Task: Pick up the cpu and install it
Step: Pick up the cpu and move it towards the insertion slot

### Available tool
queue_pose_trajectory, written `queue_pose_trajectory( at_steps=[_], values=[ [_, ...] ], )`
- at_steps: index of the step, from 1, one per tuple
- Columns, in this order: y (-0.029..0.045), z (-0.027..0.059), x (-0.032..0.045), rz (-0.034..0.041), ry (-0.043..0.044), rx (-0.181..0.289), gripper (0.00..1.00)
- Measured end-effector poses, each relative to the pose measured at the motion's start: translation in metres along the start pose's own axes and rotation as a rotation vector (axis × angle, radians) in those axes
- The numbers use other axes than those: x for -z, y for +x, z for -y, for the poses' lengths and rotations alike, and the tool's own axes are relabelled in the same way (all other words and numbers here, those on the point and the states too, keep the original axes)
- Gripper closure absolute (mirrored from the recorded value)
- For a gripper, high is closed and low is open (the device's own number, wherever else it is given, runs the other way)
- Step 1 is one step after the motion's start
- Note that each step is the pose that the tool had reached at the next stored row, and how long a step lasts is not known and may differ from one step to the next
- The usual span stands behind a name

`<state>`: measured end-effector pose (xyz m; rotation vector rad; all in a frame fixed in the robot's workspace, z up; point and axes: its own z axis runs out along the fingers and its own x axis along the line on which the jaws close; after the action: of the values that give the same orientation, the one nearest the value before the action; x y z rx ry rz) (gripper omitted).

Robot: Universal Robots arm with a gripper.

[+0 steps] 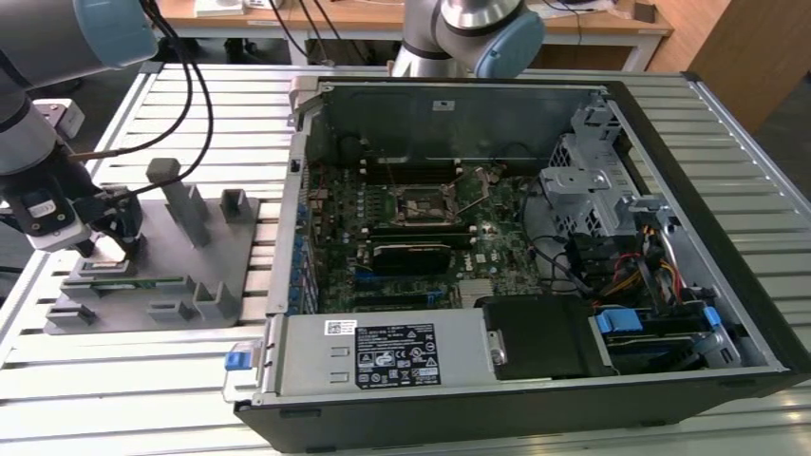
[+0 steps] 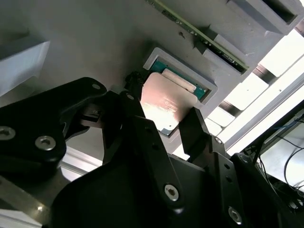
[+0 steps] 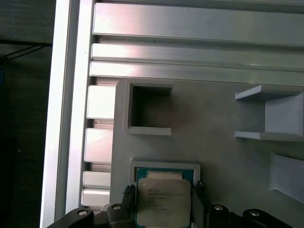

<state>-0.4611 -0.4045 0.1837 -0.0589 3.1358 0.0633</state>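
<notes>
Tray first: in the exterior view the grey tray [image 1: 165, 294] sits on the slatted desk [image 1: 127, 380], just beside the open computer case [image 1: 443, 114]. Your gripper [image 1: 112, 242] hangs low over the half of the tray away from the case. The black socket [image 1: 424, 202] lies well apart from the tray, inside the case. In the second wrist view the cpu [image 2: 166, 102] lies flat in a rimmed pocket of the tray, directly between the two black fingers [image 2: 194, 126]. In the first wrist view the cpu [image 3: 164, 202] sits seated in that pocket, metal top up, with one finger tip close beside each of two opposite edges. The fingers are part shut and may hold the cpu. You can't tell from here whether either tip touches an edge. Judged from this, the closing line runs straight across the chip.
</notes>
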Motion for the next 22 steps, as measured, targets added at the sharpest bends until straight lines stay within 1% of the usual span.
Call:
queue_pose_trajectory(
  at_steps=[10, 12, 13, 22],
  values=[
    [0.0001, 0.0000, 0.0004, 0.0001, -0.0001, 0.000, 0.42],
    [0.0002, -0.0001, 0.0012, 0.0000, 0.0000, 0.000, 0.41],
    [0.0001, -0.0001, 0.0013, 0.0003, -0.0001, 0.000, 0.35],
    [0.0019, -0.0002, 0.0021, 0.0037, 0.0001, 0.000, 0.35]
  ],
)
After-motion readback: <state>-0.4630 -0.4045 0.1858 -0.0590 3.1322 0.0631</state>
